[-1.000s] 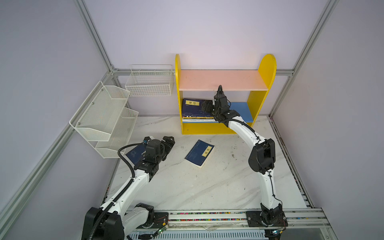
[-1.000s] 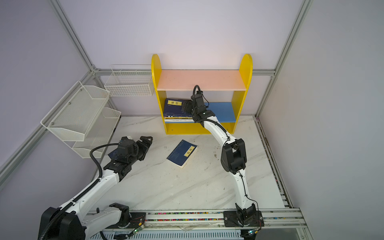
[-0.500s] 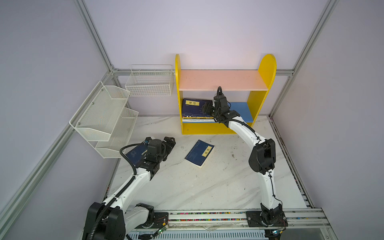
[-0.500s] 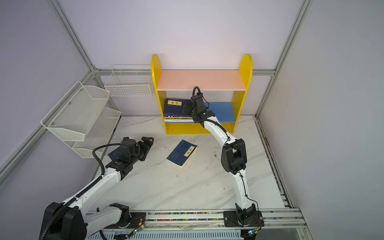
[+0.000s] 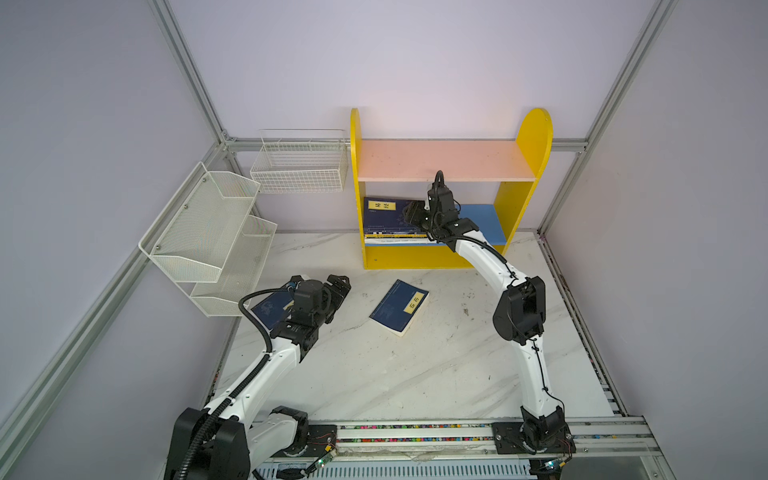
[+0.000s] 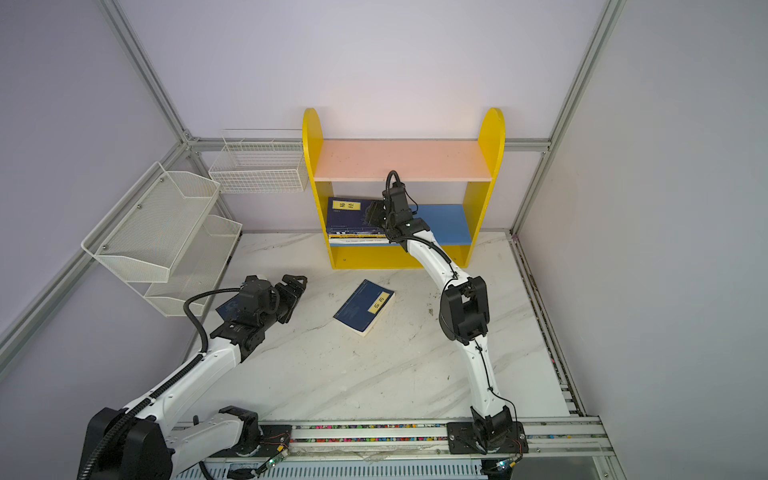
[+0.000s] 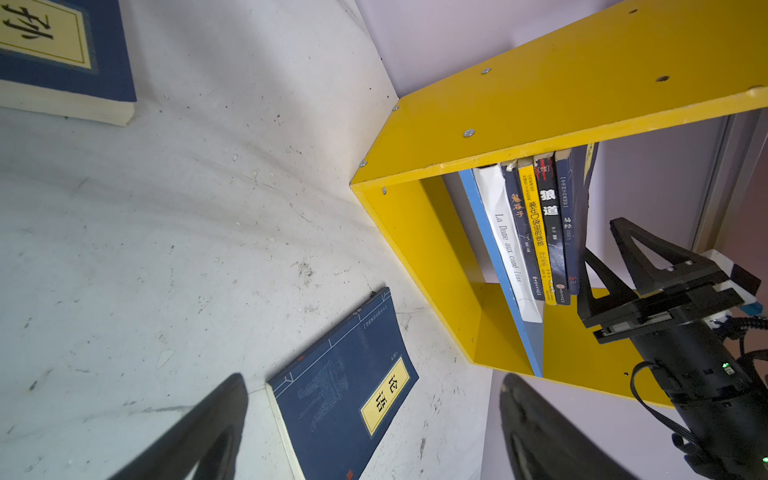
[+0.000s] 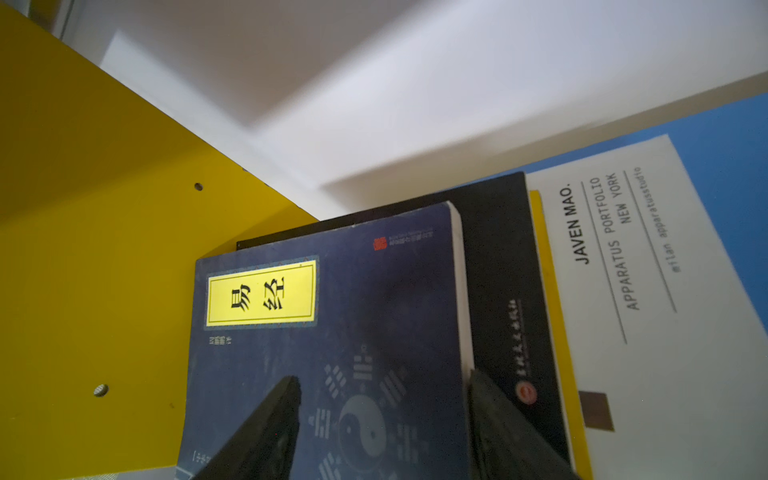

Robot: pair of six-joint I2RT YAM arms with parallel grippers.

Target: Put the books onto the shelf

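Right wrist: right hand (image 8: 384, 377) half-spread, fingers (image 8: 270, 436) straddling navy book (image 8: 374, 311) edge.

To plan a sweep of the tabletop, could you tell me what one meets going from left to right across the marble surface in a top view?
Half-hidden navy book → left gripper → navy book with the yellow label → right arm's black elbow.

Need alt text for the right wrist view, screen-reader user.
A navy book with a yellow title label tops a stack of other books on the yellow shelf's blue board. The right gripper hangs over it, one finger above the cover, one past the page edge.
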